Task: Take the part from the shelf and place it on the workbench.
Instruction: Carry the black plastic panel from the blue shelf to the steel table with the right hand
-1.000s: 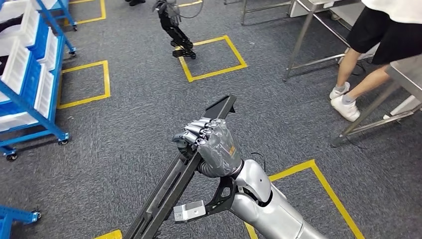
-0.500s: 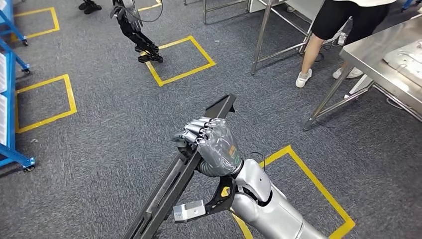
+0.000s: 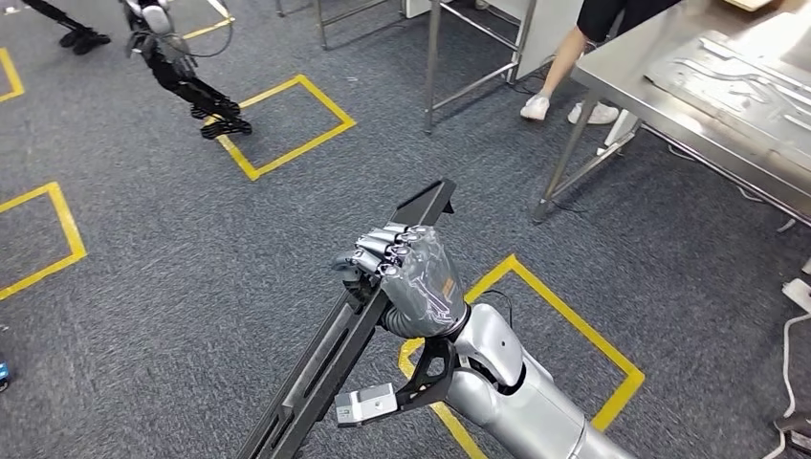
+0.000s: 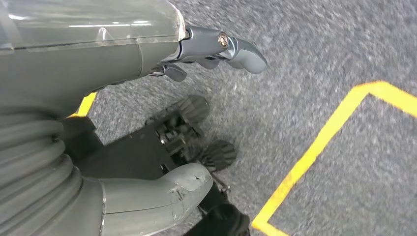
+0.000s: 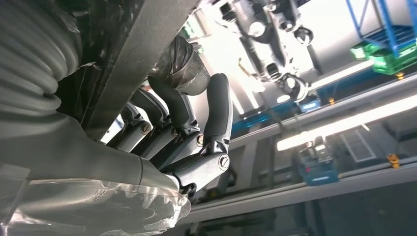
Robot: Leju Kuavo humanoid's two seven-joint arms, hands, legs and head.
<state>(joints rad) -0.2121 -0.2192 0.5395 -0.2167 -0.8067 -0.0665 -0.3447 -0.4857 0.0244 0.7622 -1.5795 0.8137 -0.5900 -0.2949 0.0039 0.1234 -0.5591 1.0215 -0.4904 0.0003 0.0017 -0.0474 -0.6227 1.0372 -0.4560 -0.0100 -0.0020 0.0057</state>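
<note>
**Robot turned toward the workbench with the part in its right hand**

The right hand (image 3: 406, 277) gripped the part (image 3: 330, 359), a long black slotted bar, near its upper end. The fingers (image 5: 196, 118) were wrapped closed around the bar, as the right wrist view showed. The bar pointed forward and up, with its flat end (image 3: 426, 203) above the hand and its lower end going out of the picture at the bottom.

In one second the whole picture had shifted: the blue shelf was gone from the left side, and the steel workbench (image 3: 650, 81) had come into the upper right corner. This was the camera turning with the robot, not the things moving. The hand and the bar kept the same place in the head view, so the grip seemed stable.

The left hand (image 4: 147, 54) hung over the grey carpet, holding nothing, its fingers (image 4: 241, 51) loosely apart.

A person's legs (image 3: 574, 57) stood beside the workbench, and flat metal sheets (image 3: 736, 86) already lay on its top.

I judge the carrying step was almost finished, but the bench was not yet reached. The robot probably needed to turn and come closer, with care for the person and the long bar.
</note>
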